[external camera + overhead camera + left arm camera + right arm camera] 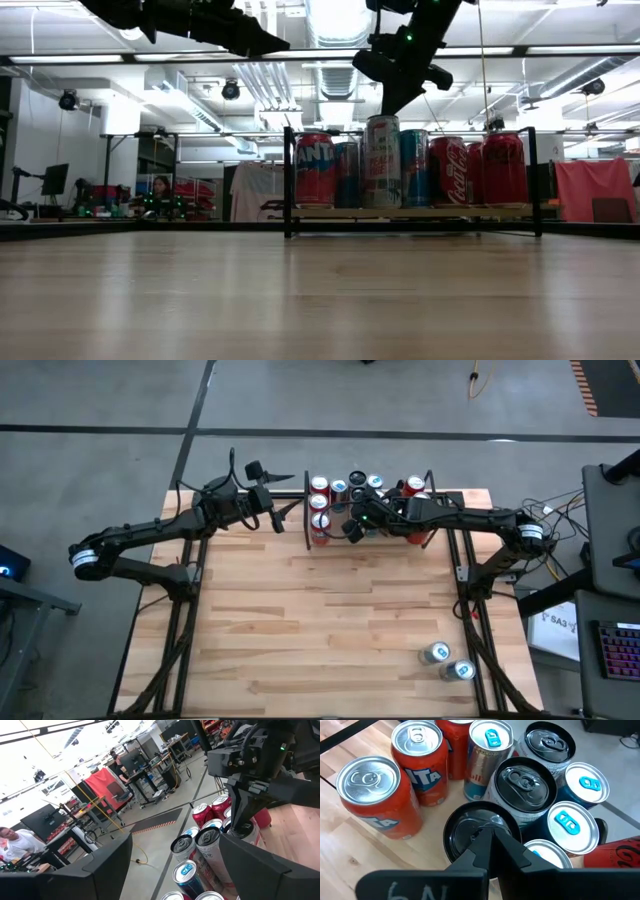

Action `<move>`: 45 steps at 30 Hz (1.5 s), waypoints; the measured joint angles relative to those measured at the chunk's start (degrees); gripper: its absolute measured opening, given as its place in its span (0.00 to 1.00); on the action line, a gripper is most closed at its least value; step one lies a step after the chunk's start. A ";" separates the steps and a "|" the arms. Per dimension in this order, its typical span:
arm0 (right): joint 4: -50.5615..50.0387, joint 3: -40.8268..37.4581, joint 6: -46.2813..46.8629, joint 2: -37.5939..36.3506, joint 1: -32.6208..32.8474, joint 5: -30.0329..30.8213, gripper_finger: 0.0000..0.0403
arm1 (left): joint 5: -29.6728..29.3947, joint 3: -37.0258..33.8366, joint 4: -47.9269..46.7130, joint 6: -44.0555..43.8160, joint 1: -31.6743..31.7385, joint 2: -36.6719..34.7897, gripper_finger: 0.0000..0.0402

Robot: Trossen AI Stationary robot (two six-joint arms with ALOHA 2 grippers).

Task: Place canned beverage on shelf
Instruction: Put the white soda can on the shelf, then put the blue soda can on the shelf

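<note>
Near table edge: two silver-topped cans (447, 662) lie on the bare table (330, 630), close together and well apart from the shelf.
Shelf: a light-wood board with thin black side rails (410, 212), set at the far edge of the table and crowded with upright cans.
Cans on shelf: three orange cans (395, 780) at one end, red cans (480, 170) at the other, blue-tabbed and black-topped cans between them.
Canned beverage: a tall pale can with a black top (480, 837), upright among the others (382, 160), near the middle of the row.
Right tool: clenched (492, 837), its fingertips pressed together and resting on or just above the black top of that tall can; it grasps nothing.
Left tool: released (282, 512), fingers spread and holding nothing, hovering beside the shelf's left end, above table height.
Background: a workshop with benches, monitors and a seated person (160, 188) beyond the table.
</note>
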 joint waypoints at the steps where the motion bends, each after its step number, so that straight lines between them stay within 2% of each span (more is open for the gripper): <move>1: 0.00 0.00 -0.01 0.00 0.00 0.00 0.02 | 0.00 0.00 0.00 0.00 0.00 0.00 0.70; 13: -1.10 3.63 -1.77 -0.11 0.02 -0.04 0.02 | 0.00 0.00 0.00 0.00 0.01 0.00 0.70; 21: -13.37 9.28 0.58 -0.36 -0.30 -0.55 0.02 | -0.02 -0.04 -0.02 0.00 0.01 0.00 0.70; 25: -17.32 9.99 1.95 -1.17 -2.20 -5.31 0.02 | 0.00 -0.06 -0.04 -0.02 0.01 0.00 0.70; 33: -18.12 7.88 -0.44 -1.99 -7.76 -16.91 0.02 | -0.01 -0.09 -0.09 -0.02 0.01 0.00 0.70; 45: -16.37 2.40 -1.13 -2.29 -9.38 -16.58 0.02 | -0.01 -0.09 -0.15 -0.02 0.01 0.00 0.70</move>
